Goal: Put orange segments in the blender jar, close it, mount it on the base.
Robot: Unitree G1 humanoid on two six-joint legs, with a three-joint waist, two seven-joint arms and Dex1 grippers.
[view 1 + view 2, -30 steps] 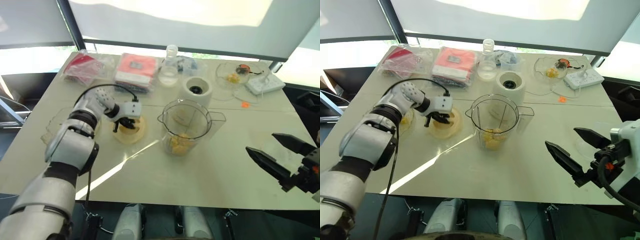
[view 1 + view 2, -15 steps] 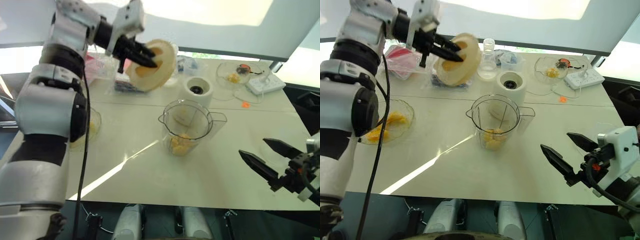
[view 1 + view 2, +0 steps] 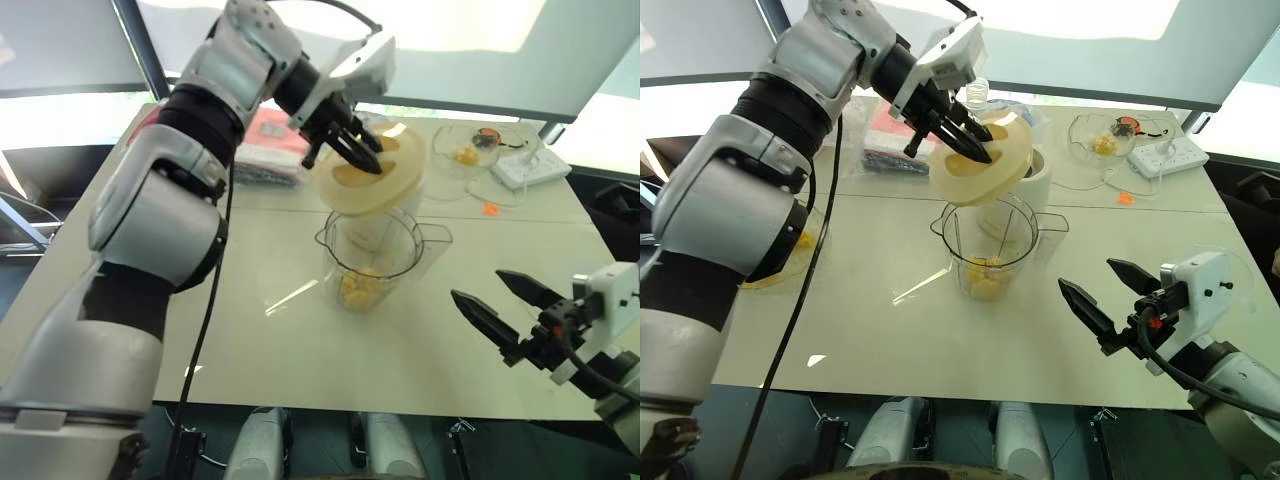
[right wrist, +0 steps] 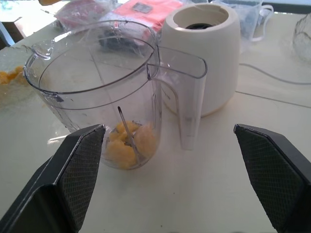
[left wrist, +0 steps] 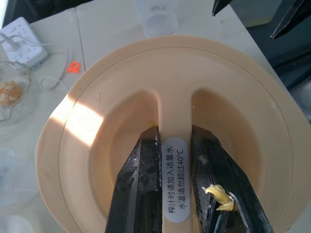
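Gripping the flat pale-yellow round plastic lid (image 3: 372, 176) by its centre rib in the left gripper (image 5: 176, 145), levelling and centring over the large clear handled blender jar (image 3: 372, 252) holding orange segments (image 3: 361, 287), right gripper (image 3: 1106, 301) spread wide alongside.

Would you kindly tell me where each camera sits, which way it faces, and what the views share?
Head, left and right eye: look forward and down at the table; both arms show.
Left wrist: looks along the left hand, shut on the lid.
Right wrist: looks between the open right hand's fingers at the blender jar, the orange segments and the base.
Shared: head and right wrist views show the blender jar and the base.
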